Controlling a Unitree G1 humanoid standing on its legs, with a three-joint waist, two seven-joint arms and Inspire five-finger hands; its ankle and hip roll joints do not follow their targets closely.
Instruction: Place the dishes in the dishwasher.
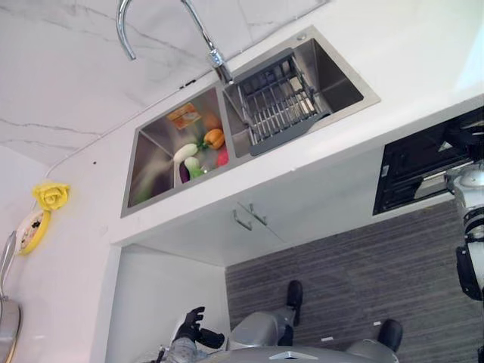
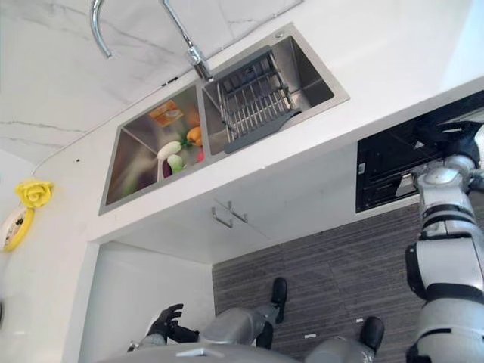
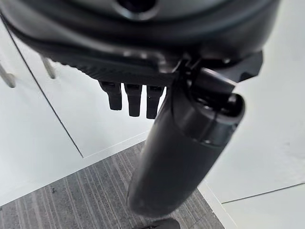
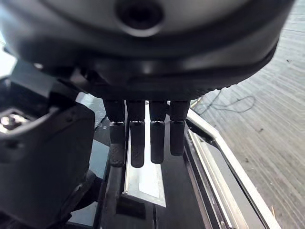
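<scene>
We see vegetables (image 1: 198, 151) lying in the left basin of the sink (image 1: 144, 162). Our right hand (image 4: 143, 138) hangs with curled fingers, empty, over the open dishwasher (image 1: 423, 162). Our left hand (image 1: 189, 324) is low by the cabinet, relaxed and holding nothing.

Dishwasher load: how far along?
Barely started. Vegetables lie in the left sink basin, and the rack in the right basin holds nothing. The right hand is nearly shut at the dark dishwasher opening, holding nothing. The left hand hangs low and open by the cabinet. Left: fetch each dish and load it.
</scene>
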